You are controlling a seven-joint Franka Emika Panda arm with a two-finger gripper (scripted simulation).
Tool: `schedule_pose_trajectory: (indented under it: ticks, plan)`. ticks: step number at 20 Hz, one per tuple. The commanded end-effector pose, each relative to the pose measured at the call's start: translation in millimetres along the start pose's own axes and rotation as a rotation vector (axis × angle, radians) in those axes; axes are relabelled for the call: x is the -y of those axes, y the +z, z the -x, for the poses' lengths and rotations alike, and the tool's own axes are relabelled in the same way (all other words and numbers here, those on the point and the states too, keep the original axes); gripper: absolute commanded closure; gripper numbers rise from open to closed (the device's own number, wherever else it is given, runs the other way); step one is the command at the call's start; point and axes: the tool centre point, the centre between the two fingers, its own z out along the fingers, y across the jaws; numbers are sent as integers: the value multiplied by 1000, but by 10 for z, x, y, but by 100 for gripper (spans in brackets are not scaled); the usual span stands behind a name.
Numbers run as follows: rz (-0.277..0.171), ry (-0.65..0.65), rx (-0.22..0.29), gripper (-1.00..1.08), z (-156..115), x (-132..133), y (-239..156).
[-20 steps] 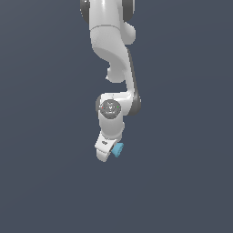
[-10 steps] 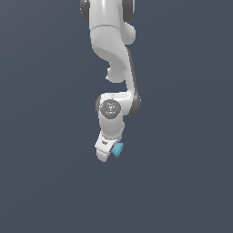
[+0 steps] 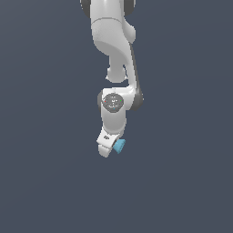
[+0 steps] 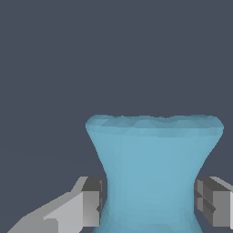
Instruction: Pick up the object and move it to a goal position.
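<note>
The object is a light-blue hourglass-shaped piece with a narrow waist and a flared end. In the wrist view it fills the space between my two grey fingertips, which press against its waist on either side. My gripper is shut on it. In the exterior view the white arm hangs down the middle of the picture, and the gripper is at its lower end with only a small cyan part of the object showing on the exterior view's right of the fingers. The piece is held off any surface.
Only a plain dark grey-blue background surrounds the arm in both views. No table edge, container or other object shows.
</note>
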Motion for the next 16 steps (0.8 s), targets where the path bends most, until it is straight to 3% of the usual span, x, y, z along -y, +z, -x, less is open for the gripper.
schedule_pose_trajectory:
  ticks: [1, 16]
  plan:
    - [1, -1, 0, 108, -11, 86, -83]
    - [2, -1, 2, 108, -91, 884, -832]
